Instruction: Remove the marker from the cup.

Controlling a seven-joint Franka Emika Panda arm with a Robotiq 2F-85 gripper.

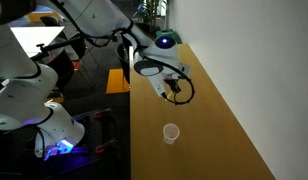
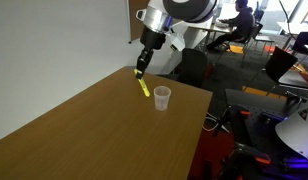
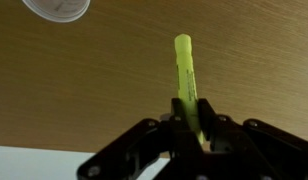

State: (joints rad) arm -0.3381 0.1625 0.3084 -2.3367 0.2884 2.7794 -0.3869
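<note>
One marker (image 3: pixel 183 65) in claw (image 3: pixel 192 118), one cup (image 2: pixel 162 99) apart

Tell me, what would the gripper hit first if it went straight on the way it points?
Probably the wooden table: the gripper holds the marker pointing at bare wood, with the cup off to one side.

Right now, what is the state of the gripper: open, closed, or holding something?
The gripper is closed on the marker, which is outside the cup.
</note>
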